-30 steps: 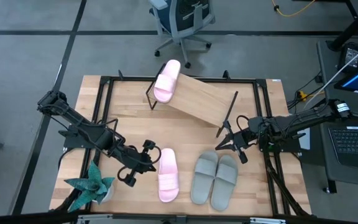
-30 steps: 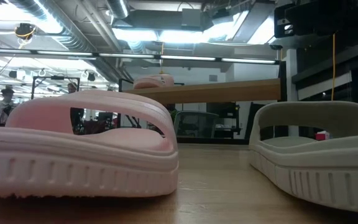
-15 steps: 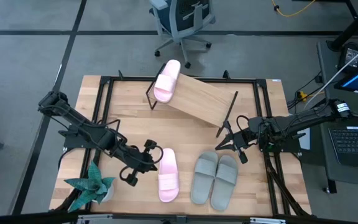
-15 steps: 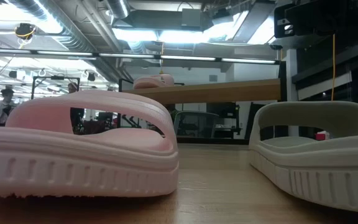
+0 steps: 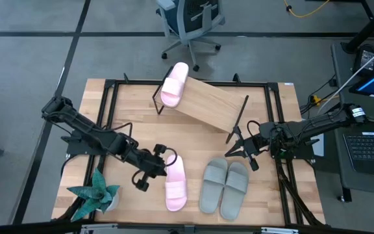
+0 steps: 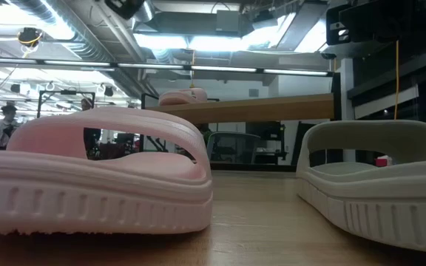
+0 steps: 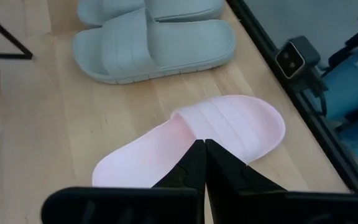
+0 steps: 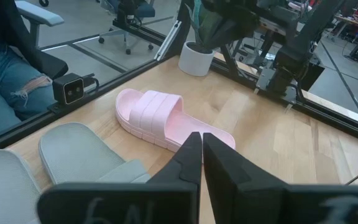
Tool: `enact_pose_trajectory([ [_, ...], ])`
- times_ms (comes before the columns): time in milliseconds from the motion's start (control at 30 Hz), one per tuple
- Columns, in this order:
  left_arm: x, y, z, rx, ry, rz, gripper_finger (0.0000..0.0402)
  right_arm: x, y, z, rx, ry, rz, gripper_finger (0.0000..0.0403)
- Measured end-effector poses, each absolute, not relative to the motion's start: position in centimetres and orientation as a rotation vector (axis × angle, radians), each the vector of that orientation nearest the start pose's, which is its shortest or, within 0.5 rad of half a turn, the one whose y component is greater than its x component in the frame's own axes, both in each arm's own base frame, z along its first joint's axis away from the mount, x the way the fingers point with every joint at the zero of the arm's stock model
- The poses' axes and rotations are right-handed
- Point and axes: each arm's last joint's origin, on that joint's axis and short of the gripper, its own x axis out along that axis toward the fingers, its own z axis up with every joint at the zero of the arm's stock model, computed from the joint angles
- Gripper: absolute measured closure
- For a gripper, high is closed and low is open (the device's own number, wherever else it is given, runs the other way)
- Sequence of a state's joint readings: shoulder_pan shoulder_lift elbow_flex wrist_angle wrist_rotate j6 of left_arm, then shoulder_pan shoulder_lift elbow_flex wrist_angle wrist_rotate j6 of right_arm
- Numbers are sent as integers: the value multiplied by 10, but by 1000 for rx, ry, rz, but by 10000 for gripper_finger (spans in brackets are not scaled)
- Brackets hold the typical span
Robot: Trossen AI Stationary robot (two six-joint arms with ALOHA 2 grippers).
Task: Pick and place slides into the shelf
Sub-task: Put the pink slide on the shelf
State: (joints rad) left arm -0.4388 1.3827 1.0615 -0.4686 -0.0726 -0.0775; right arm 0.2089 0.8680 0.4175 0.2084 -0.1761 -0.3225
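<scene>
From above, the left gripper (image 5: 160,160) sits just beside the pink slide on the table (image 5: 175,182), fingers clenched on nothing, so the step in hand looks like the approach to a second pick; next it must spread its fingers and take the strap. One pink slide (image 5: 174,84) already lies on the shelf (image 5: 210,103), two grey-green slides (image 5: 225,186) wait side by side, making four. The right gripper (image 5: 238,144) waits near the shelf's lower end, also clenched. At table height, only a pink slide and a grey-green one loom close. Past the left wrist, its shut fingers (image 7: 194,165) point at the pink slide. Past the right wrist, a potted plant (image 8: 199,59) stands beyond.
</scene>
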Motion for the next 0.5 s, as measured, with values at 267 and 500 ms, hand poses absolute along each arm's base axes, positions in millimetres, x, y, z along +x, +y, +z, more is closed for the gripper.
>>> enact_pose_trajectory([
  [267, 272, -101, 274, 54, 792, -270, 402, 184, 44, 229, -321, 180, 419, 384],
  [500, 278, -95, 269, 80, 804, -260, 401, 184, 44, 229, -321, 180, 419, 384],
])
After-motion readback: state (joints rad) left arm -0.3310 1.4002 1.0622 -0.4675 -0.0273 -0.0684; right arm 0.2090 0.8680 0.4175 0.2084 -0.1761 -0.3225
